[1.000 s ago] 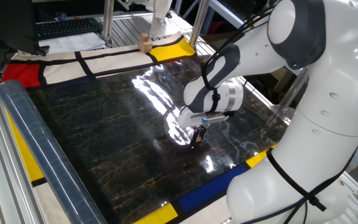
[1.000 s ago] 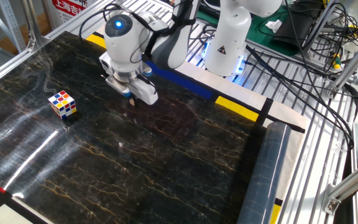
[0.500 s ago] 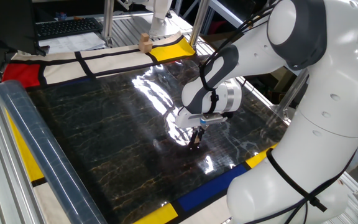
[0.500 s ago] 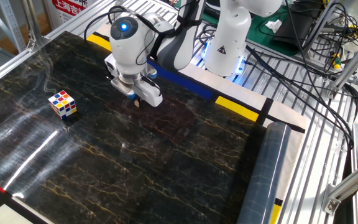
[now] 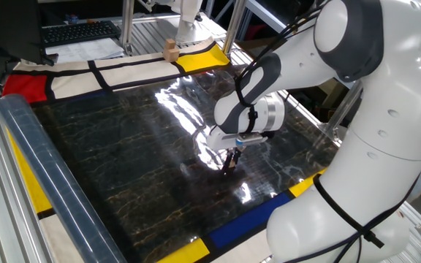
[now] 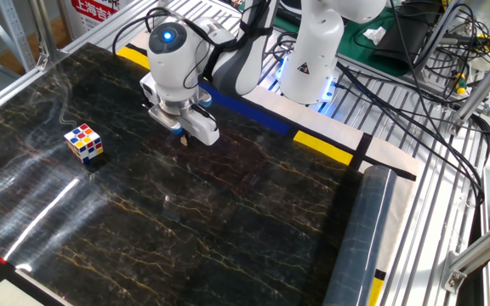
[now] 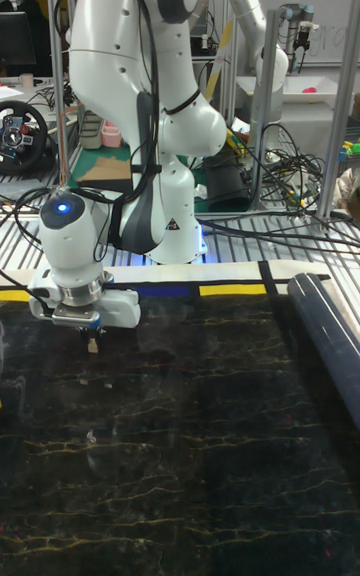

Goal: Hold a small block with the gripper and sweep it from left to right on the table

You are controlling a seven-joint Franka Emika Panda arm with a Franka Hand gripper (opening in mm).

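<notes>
My gripper (image 7: 91,339) points straight down at the black marble table (image 7: 210,456), near its edge on the robot's side. Its dark fingers are shut on the small block (image 7: 91,344), a tiny tan cube that shows between the fingertips just at the surface. The other fixed view has the gripper (image 6: 183,138) right of the puzzle cube, with a tan speck of the small block (image 6: 184,142) under it. In one fixed view the gripper (image 5: 230,162) hangs low over the glossy table (image 5: 115,153), and the block is too small to make out there.
A multicoloured puzzle cube (image 6: 84,142) stands on the table left of the gripper. A larger tan wooden block (image 5: 170,50) sits on the far white and yellow border. A long grey roll (image 6: 360,234) lies along one table edge. The white arm's base (image 6: 311,51) stands behind.
The gripper slid a little to the right across the table with the block, then eased back slightly to the left. The puzzle cube has not moved.
</notes>
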